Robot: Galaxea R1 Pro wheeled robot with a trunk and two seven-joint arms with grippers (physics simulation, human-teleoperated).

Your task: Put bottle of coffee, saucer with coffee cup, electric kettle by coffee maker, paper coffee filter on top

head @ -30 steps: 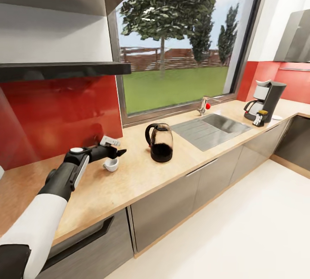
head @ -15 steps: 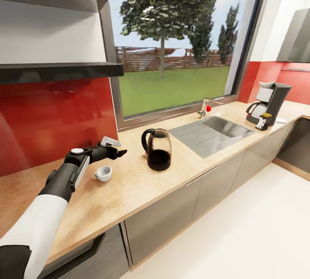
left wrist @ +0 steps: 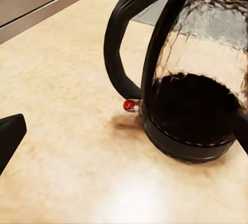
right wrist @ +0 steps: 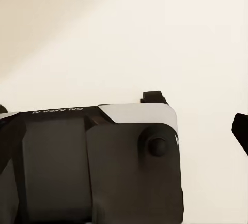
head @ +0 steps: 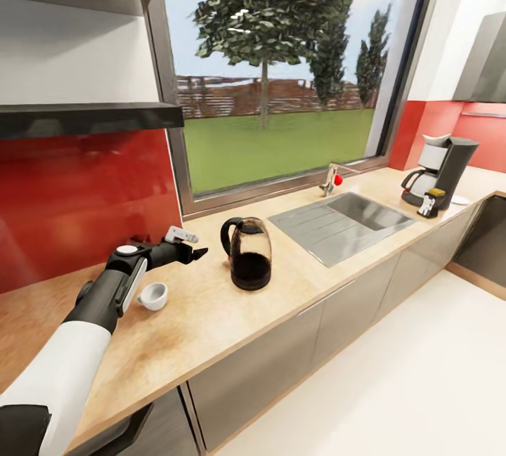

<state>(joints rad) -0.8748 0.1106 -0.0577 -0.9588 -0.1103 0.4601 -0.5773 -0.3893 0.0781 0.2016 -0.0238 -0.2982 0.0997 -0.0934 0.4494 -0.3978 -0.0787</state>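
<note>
Two task things sit near the left gripper (head: pixel 188 246) in the head view — the cup (head: pixel 153 296) below its arm and the kettle (head: pixel 247 253) just beyond, on the countertop (head: pixel 211 315); jaws empty, spread. Left wrist: kettle (left wrist: pixel 191 74) glass, part-full, likely heavy, fragile — take the loop handle (left wrist: pixel 121 43). Right wrist: jaws' state unclear

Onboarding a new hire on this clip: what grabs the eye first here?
The glass electric kettle, dark liquid inside, stands mid-counter on the beige kitchen countertop below the big window with its tree. The left gripper hovers just beside the kettle's black handle, jaws apart and empty, with the small white coffee cup on the counter under the forearm. Far along, past the sink, the dark coffee maker stands against the red backsplash.
</note>
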